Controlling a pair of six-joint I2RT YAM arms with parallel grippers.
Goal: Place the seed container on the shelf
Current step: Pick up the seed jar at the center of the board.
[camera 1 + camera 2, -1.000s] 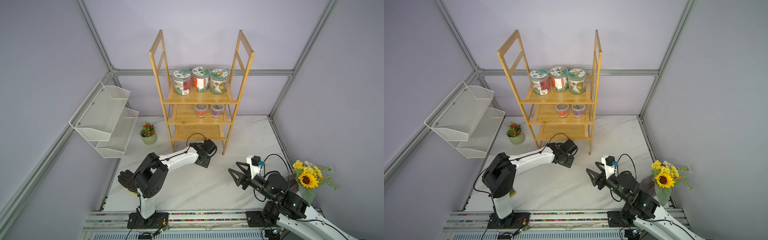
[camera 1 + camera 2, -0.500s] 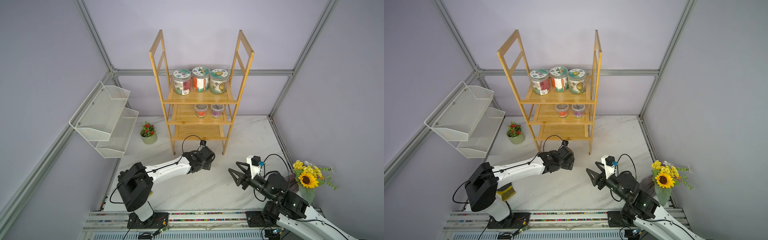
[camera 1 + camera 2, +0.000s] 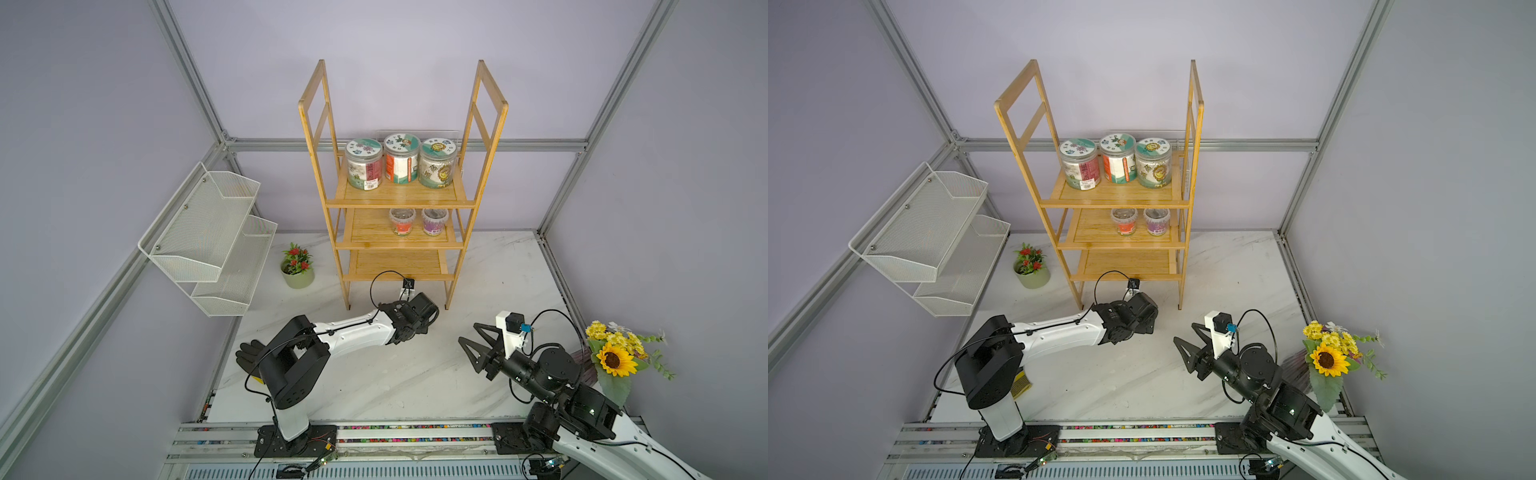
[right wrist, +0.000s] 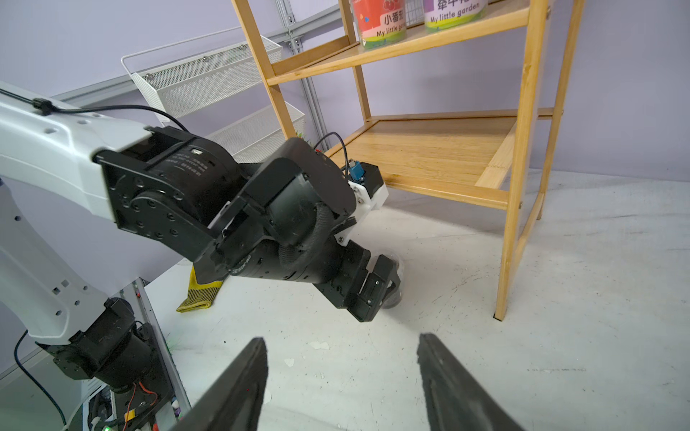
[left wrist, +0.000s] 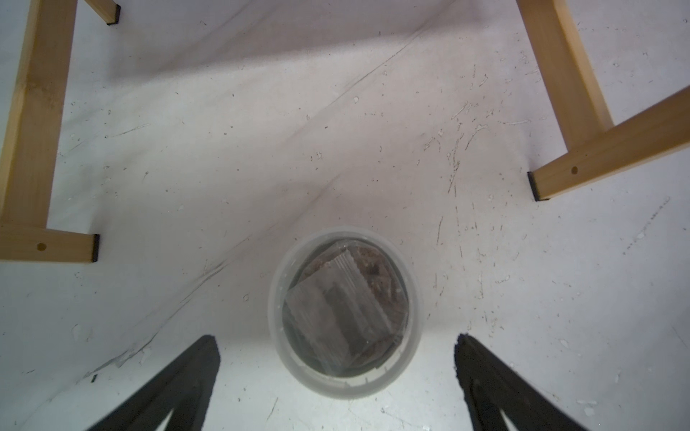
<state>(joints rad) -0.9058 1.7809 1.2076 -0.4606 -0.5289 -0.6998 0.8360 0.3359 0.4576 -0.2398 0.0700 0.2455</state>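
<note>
1. Black fingers of the left gripper (image 5: 336, 339) point down at the tabletop, spread wide and gripping nothing.
2. Right between them sits the seed container (image 5: 343, 313), a small clear tub with a see-through lid. It stands upright with a gap on each side, and neither finger touches it.
3. The tub rests on the white marble table (image 5: 224, 168), just in front of the front feet of the shelf (image 5: 597, 149) and on none of its tiers.
4. In both top views the left arm stretches low from its base to the shelf's foot, and its wrist hides the tub completely.
5. Off to the side, well apart, the right gripper (image 3: 467, 333) hovers over the table. Its fingers are parted with nothing between them, aimed toward the left wrist.
6. Up on the shelf, three big labelled jars (image 3: 401, 162) line the top tier, and two small tubs (image 3: 417, 222), one red-orange and one purple, sit on the middle tier.
7. A white wire basket (image 3: 208, 232) hangs on the side wall, with a potted plant (image 3: 297, 266) beside the shelf.
8. Sunflowers (image 3: 615, 359) stand past the right arm, and a black glove (image 3: 249, 357) lies by the left arm's base.
</note>
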